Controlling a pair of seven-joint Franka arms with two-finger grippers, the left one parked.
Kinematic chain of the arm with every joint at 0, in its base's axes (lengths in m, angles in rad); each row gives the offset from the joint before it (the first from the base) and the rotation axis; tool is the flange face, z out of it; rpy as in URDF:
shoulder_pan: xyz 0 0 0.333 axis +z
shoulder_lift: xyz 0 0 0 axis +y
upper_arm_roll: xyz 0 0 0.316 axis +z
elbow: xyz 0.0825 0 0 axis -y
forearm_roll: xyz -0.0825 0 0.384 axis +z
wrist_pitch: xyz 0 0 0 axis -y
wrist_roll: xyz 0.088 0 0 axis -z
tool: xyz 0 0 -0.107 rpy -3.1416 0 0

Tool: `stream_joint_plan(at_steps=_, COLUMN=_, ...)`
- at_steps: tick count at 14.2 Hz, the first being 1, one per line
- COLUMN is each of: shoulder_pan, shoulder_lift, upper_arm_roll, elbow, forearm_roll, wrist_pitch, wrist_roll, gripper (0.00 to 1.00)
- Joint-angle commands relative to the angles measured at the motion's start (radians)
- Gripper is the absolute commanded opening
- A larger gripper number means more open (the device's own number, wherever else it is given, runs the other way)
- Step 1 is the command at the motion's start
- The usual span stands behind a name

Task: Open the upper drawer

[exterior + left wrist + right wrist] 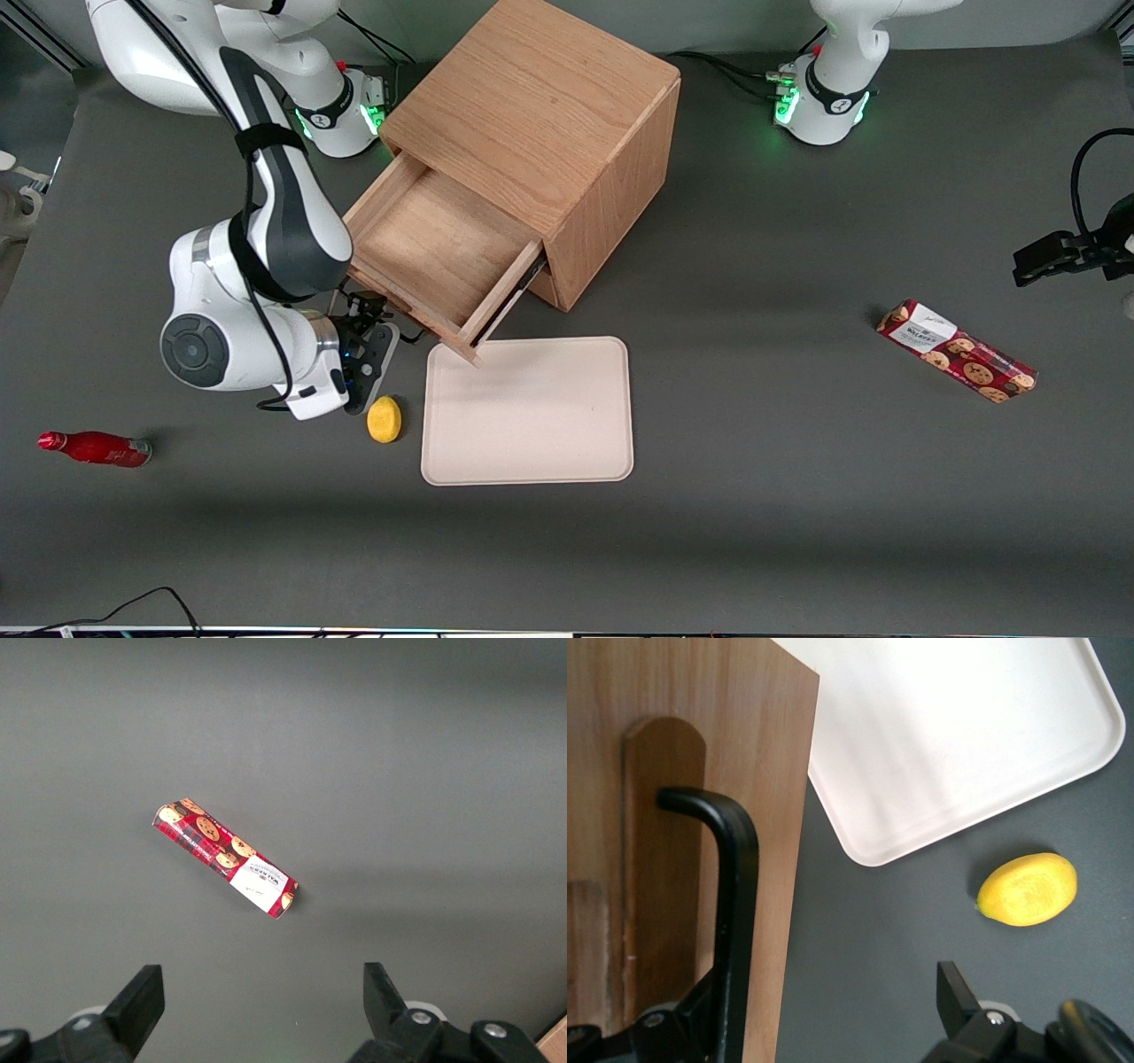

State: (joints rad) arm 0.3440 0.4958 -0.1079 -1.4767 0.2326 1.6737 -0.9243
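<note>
The wooden cabinet (532,115) stands in the middle of the table. Its upper drawer (434,252) is pulled far out, and its shallow wooden tray is bare. The lower drawer is hidden under it. My right gripper (368,326) is at the drawer's front, well above the table. In the right wrist view the gripper (824,1014) is open. The black wire handle (735,886) on the drawer front (775,771) runs just inside one finger (691,1019). The other finger (954,992) stands well apart over the grey table.
A beige tray (532,416) lies flat just in front of the open drawer and shows in the right wrist view (948,735). A lemon (384,418) (1028,889) lies beside it, near the gripper. A red bottle (93,448) lies toward the working arm's end. A cookie pack (957,351) (226,857) lies toward the parked arm's end.
</note>
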Motion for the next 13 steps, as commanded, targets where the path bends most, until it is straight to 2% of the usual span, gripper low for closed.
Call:
stream_joint_plan(at_steps=1, shoulder_pan=-0.02, shoulder_lift=0.032, upper_arm_roll=0.004, elbow=0.042, forearm_roll=-0.015, wrist_pitch=-0.005, wrist_roll=-0.047, gripper=1.0)
stream_joint_plan(at_steps=13, shoulder_pan=-0.056, shoulder_lift=0.05, upper_arm_roll=0.005, elbow=0.085, forearm_roll=-0.012, wrist_pitch=-0.009, wrist_roll=-0.061, gripper=1.0)
